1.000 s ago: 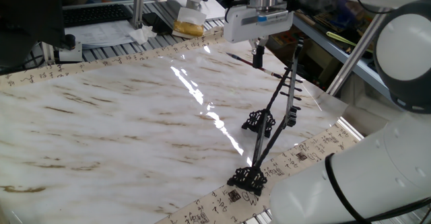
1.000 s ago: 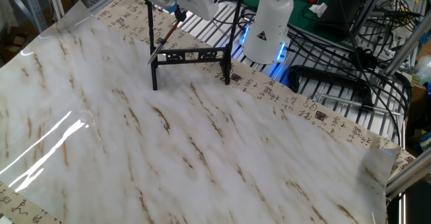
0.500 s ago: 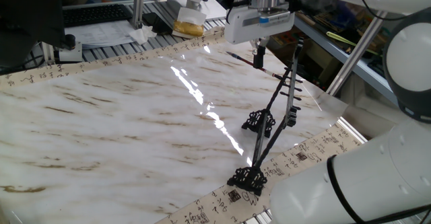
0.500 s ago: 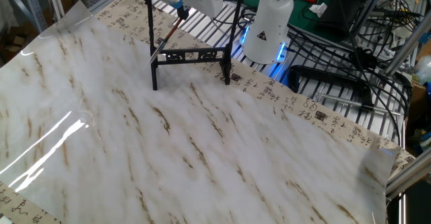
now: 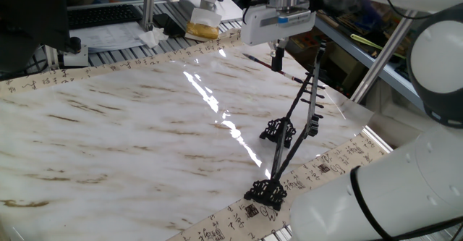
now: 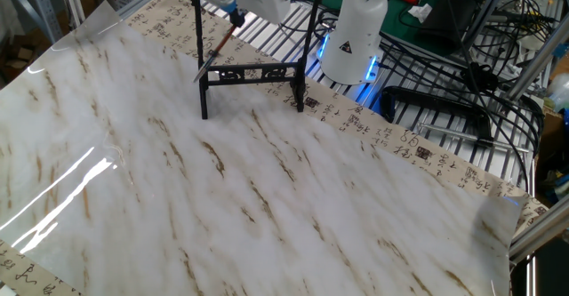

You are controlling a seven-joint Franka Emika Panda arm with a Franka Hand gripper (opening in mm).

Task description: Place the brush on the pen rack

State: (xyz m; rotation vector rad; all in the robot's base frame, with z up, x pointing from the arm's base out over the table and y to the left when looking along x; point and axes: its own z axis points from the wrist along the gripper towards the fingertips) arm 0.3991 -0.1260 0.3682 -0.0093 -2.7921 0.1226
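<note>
Gripper (image 5: 277, 62) clamped on brush (image 5: 262, 63) mid-shaft, beside rack (image 5: 293, 129). Brush likely light, stiff, thin, slippery; shaft grip suits, bristle tip fragile.

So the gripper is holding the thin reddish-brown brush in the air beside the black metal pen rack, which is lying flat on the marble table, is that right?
Not quite: the black metal pen rack stands upright on its feet, as the other fixed view shows. The gripper does hold the thin reddish-brown brush beside it.

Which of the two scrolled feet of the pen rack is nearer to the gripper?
The far foot, further up the table; the other foot stands at the near edge, away from the gripper.
</note>
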